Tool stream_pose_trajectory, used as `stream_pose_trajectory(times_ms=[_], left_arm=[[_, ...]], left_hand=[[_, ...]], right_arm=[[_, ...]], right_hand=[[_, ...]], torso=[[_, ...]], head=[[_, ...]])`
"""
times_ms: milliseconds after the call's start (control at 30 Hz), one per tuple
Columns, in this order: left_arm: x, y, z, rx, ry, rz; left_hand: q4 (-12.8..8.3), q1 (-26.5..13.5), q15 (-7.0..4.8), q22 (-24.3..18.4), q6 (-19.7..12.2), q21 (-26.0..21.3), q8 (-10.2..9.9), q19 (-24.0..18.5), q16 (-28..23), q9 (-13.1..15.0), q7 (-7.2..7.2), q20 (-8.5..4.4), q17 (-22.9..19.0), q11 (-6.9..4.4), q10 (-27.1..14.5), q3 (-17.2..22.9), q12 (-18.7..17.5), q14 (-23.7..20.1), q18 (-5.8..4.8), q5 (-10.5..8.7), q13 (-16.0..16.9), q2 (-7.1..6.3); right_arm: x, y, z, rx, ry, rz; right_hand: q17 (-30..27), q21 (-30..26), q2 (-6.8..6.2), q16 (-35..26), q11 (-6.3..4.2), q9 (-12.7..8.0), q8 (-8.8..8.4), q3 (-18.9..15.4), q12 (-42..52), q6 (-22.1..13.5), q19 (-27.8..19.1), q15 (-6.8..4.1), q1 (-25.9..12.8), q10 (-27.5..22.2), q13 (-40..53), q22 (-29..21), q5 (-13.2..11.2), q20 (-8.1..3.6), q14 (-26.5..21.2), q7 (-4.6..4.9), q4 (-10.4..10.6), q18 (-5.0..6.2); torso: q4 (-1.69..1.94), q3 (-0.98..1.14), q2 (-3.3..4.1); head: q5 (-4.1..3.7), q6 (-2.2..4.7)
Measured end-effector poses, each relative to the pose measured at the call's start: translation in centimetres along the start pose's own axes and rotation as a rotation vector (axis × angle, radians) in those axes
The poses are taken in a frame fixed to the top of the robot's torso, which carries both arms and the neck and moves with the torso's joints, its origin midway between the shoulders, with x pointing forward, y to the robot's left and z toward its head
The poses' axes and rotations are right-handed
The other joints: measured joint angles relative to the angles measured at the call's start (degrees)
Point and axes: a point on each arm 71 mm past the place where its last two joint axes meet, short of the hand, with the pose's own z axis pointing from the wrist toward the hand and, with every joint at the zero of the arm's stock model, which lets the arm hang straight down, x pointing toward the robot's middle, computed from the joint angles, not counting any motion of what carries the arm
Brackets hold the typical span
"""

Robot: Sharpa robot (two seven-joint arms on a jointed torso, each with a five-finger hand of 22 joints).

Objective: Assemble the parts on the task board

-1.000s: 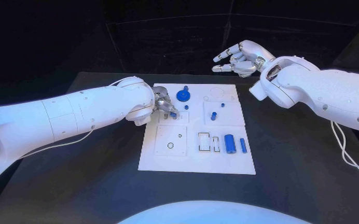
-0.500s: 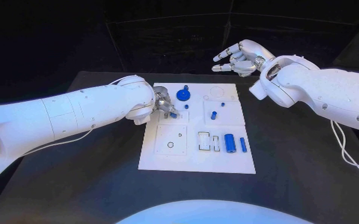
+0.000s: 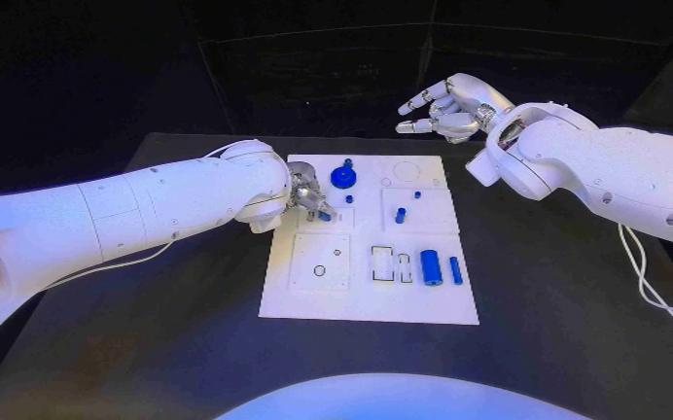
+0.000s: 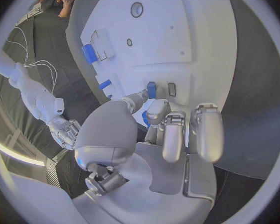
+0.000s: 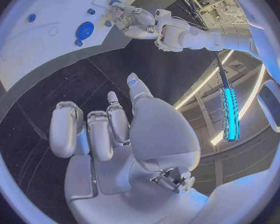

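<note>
Fingers (image 4: 154,109) of the left hand (image 3: 307,196) are pinched on a small blue part (image 3: 324,214), held at the left middle of the flat white task board (image 3: 368,308) on the black bench (image 3: 168,342). Just beyond them stands a round blue knob (image 3: 343,178). Right hand (image 3: 446,112) is raised beyond the board, glossy silver fingers spread, holding nothing. Little has shifted since the earlier frame.
</note>
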Motion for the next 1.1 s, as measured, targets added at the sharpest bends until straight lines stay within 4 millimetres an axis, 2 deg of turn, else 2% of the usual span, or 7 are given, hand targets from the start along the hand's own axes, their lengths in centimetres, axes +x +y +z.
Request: stream_pose_trajectory(times_ms=[133,167,233,267,367,667,1100], left_arm=[[0.0,-0.2,0.1,-0.001,0.004,0.005],[0.0,-0.2,0.1,-0.002,0.005,0.006],[0.0,-0.2,0.2,-0.006,0.006,0.009],[0.0,-0.2,0.2,-0.007,0.007,0.009],[0.0,-0.2,0.3,-0.013,0.010,0.013],[0.0,-0.5,0.7,-0.025,0.025,0.027],[0.0,-0.6,1.0,-0.034,0.046,0.041]], left_hand=[[0.0,-0.8,0.00,0.0,0.3,0.0,0.4,0.0,0.0,0.2,-0.29,0.00,0.0,0.00,0.0,0.4,0.2,0.0,0.00,0.00,0.2,0.01],[-1.0,-1.4,0.00,0.0,0.4,0.0,0.4,0.0,0.0,0.2,-0.35,0.00,0.0,-0.01,0.0,1.6,0.3,0.0,0.00,-0.01,0.3,0.02],[-1.2,-2.8,0.00,0.0,0.7,0.0,0.5,0.0,0.0,0.3,-0.71,0.00,0.0,-0.23,0.2,1.8,0.4,0.0,0.00,-0.01,0.3,-0.35],[-2.6,-3.8,0.00,0.0,0.8,0.0,0.7,0.0,0.0,0.3,-0.72,0.00,0.0,-0.23,0.2,3.3,0.4,0.0,0.00,-0.01,0.3,-0.61],[-3.5,-5.6,0.00,0.0,1.3,0.0,0.9,0.0,0.0,0.5,-1.11,0.00,0.0,-0.32,0.3,3.6,0.4,0.0,0.00,0.00,0.0,-1.77],[-1.1,-8.6,-0.43,0.0,2.7,0.0,1.8,0.0,0.0,0.8,-1.84,0.00,0.0,-0.53,0.5,1.1,0.4,0.0,0.00,0.06,-0.1,-2.37],[0.3,-10.7,-0.84,0.0,3.5,0.3,2.8,0.0,0.0,1.2,-2.26,-0.41,0.0,-1.24,1.2,-0.3,1.2,0.0,0.00,0.05,0.9,-1.42]], right_arm=[[0.0,0.0,0.0,0.000,0.001,0.000],[0.0,0.0,0.0,-0.001,0.001,0.000],[0.1,0.0,0.1,-0.001,0.002,0.000],[0.1,0.0,0.1,-0.001,0.002,0.000],[0.1,0.0,0.1,-0.001,0.002,0.000],[0.1,0.1,0.1,-0.002,0.003,0.000],[0.2,0.1,0.2,-0.002,0.005,0.000]], right_hand=[[0.0,0.0,0.00,0.0,0.00,0.0,0.00,0.0,0.0,0.0,0.0,0.00,0.0,0.0,0.0,0.0,0.0,0.00,0.0,0.00,0.0,0.00],[0.0,0.0,0.00,0.0,0.00,0.0,0.00,0.0,0.0,0.0,0.0,0.00,0.0,0.0,0.0,0.0,0.0,0.00,0.0,0.00,0.0,0.00],[0.0,0.0,0.00,0.0,0.00,0.0,0.00,0.0,0.0,0.0,0.0,0.00,0.0,0.0,0.0,0.0,0.0,0.00,0.0,0.00,0.0,0.00],[0.0,0.0,0.00,0.0,0.00,0.0,0.00,0.0,0.0,0.0,0.0,0.00,0.0,0.0,0.0,0.0,0.0,0.00,0.0,0.00,0.0,0.00],[0.0,0.0,0.00,0.0,0.00,0.0,0.00,0.0,0.0,0.0,0.0,0.00,0.0,0.0,0.0,0.0,0.0,0.00,0.0,0.00,0.0,0.00],[0.0,0.0,0.00,0.0,0.00,0.0,0.00,0.0,0.0,0.0,0.0,0.00,0.0,0.0,0.0,0.0,0.0,0.00,0.0,0.00,0.0,0.00],[0.0,0.0,0.00,0.0,0.00,0.0,0.00,0.0,0.0,0.0,0.0,0.00,0.0,0.0,0.0,0.0,0.0,0.00,0.0,0.00,0.0,0.00]], torso=[[0.00,0.01,0.00],[0.00,0.02,0.00],[0.01,0.03,0.00],[0.00,0.03,0.00],[0.00,0.03,-0.01],[-0.04,0.04,-0.01],[-0.04,0.01,-0.01]], head=[[0.00,-0.05],[0.01,-0.07],[0.03,-0.11],[0.04,-0.11],[0.04,-0.08],[0.01,-0.13],[-0.16,-0.24]])
